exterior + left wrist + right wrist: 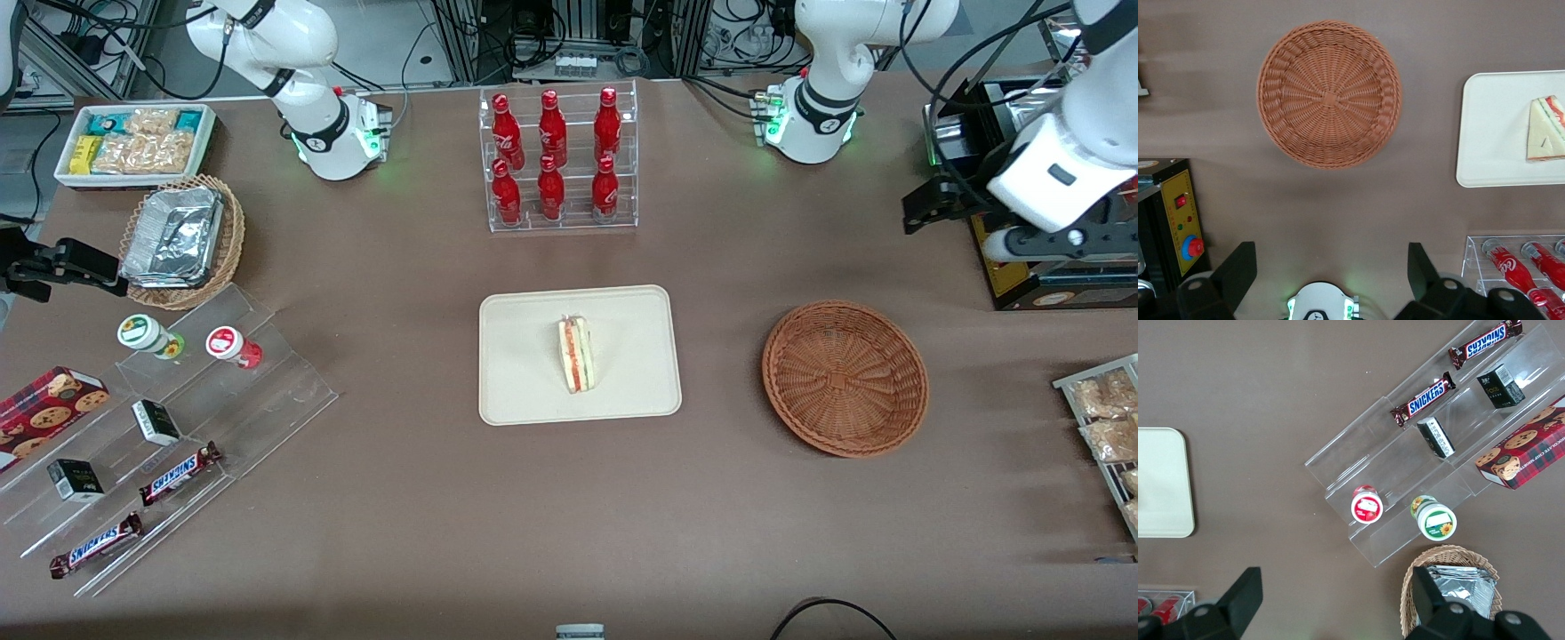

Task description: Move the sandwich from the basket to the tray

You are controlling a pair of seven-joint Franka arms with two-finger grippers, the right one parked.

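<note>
The sandwich lies on the cream-white tray near its middle, red and green filling showing at its edge. It also shows in the left wrist view on the tray. The reddish-brown wicker basket stands beside the tray, toward the working arm's end, and holds nothing. My left gripper hangs high above the table, farther from the front camera than the basket. It is open and holds nothing.
A rack of red cola bottles stands farther back than the tray. A black control box sits near the gripper. Snack bags on a wire rack lie at the working arm's end. Acrylic steps with snacks, a foil-filled tan basket and a white bin lie toward the parked arm's end.
</note>
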